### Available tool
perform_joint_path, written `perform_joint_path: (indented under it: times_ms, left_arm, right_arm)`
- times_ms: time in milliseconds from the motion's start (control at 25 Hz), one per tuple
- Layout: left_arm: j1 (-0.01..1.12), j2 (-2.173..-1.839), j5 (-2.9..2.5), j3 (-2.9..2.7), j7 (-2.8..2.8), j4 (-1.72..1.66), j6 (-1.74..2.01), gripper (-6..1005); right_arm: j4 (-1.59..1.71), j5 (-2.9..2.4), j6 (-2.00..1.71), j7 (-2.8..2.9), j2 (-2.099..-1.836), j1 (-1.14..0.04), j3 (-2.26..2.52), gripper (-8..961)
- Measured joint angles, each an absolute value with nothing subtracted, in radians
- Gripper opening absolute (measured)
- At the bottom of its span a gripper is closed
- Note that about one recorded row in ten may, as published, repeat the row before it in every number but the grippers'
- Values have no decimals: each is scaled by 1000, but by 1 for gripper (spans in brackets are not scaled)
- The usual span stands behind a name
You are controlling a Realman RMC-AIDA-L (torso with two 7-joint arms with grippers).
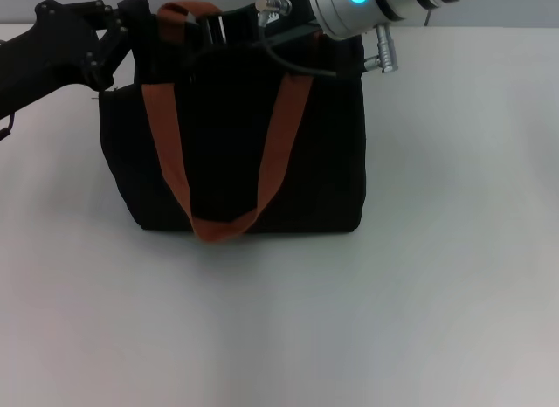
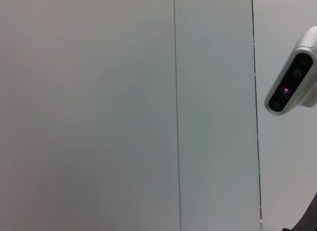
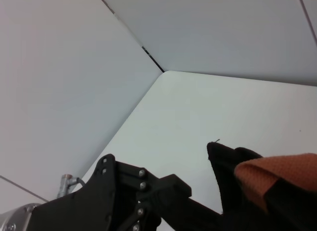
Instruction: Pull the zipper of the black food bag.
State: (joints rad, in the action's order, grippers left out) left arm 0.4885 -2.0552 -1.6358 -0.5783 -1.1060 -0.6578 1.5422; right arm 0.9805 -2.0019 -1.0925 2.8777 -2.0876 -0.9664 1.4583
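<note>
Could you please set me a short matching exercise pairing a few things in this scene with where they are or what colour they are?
Things:
1. bag
2. strap
3. left gripper
4. right arm

Descriptions:
A. orange-brown, looping down the bag's front
B. at the bag's top left corner
C. black, standing on the white table
D. silver with a lit blue ring, above the bag's top right

Pairs: 1-C, 2-A, 3-B, 4-D
</note>
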Motion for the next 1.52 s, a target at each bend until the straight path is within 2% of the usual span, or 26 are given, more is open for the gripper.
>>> perform_joint_path:
  times_ms: [960, 1520]
  left_arm:
    - [494, -2057, -1636, -581, -1111, -658, 1545, 27]
    - [488, -2056, -1637, -578, -1112, -656, 1541, 28]
  right_arm:
    - [971, -2008, -1087, 2878, -2086, -973, 1467, -2]
    - [1046, -2147, -1161, 2953, -2086, -1010, 1463, -3]
